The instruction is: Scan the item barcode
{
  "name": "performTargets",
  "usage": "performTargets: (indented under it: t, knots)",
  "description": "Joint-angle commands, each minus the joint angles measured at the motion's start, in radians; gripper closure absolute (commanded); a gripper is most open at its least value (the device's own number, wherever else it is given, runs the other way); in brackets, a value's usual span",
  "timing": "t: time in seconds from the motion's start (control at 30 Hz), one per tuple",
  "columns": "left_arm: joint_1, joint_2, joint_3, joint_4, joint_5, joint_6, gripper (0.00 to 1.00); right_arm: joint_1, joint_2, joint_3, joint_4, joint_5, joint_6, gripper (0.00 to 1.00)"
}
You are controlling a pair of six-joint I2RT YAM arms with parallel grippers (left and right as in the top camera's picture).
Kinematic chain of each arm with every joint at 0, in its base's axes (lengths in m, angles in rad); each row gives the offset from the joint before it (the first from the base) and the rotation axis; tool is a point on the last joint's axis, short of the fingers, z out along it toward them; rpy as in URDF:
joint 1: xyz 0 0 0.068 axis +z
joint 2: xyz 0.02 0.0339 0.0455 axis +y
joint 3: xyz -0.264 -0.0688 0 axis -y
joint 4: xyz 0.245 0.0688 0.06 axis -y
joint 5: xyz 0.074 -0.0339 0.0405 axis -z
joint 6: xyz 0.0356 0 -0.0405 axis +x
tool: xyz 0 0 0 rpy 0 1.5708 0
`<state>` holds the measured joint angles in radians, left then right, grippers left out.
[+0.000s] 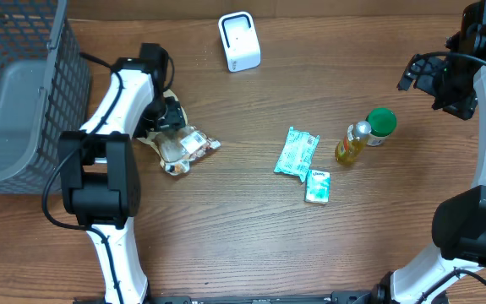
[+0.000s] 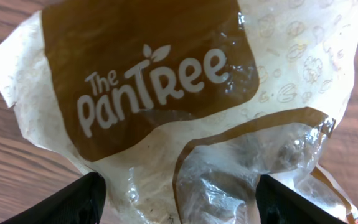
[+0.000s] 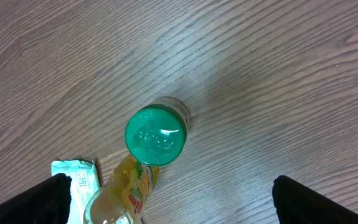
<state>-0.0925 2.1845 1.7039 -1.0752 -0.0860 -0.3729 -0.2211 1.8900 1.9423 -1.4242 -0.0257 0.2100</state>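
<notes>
- The snack bag [image 1: 183, 145] lies on the wooden table [image 1: 251, 245] at middle left of the overhead frame. It is crumpled, part clear film and part brown print.
- In the left wrist view the snack bag [image 2: 166, 93] fills almost the whole frame. Its brown panel sits in the upper half and reads "The PanTree" in white letters, and no barcode shows on this face.
- The left gripper [image 1: 168, 116] sits directly over the bag's upper left end. Its jaws are spread wide, with one of the black fingers [image 2: 73, 202] in each lower corner of the wrist frame and the bag between them. Whether they touch the film I cannot tell.
- A white scanner [image 1: 239, 40] stands at top centre, well apart from the bag.
- A grey mesh basket [image 1: 14, 84] fills the upper left corner.
- Right of centre lie a green packet [image 1: 297, 152] and, just below it, a smaller green packet [image 1: 317, 186].
- Further right a yellow bottle [image 1: 352, 143] stands upright, touching a green-lidded jar [image 1: 381, 125].
- The right gripper [image 1: 420, 76] hangs at upper right, jaws fully wide and holding nothing. Its fingers [image 3: 42, 199] frame the jar from above.
</notes>
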Motion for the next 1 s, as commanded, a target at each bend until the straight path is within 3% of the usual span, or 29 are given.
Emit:
performTargets:
  t: [0.0, 0.97]
  knots:
    - [-0.043, 0.019, -0.016, -0.027, 0.032, 0.037, 0.21, 0.0, -0.016, 0.0, 0.005, 0.006, 0.005, 0.0]
    - [-0.415, 0.019, -0.028, -0.138, 0.084, 0.028, 0.2, 0.0, -0.016, 0.0, 0.005, 0.006, 0.006, 0.0]
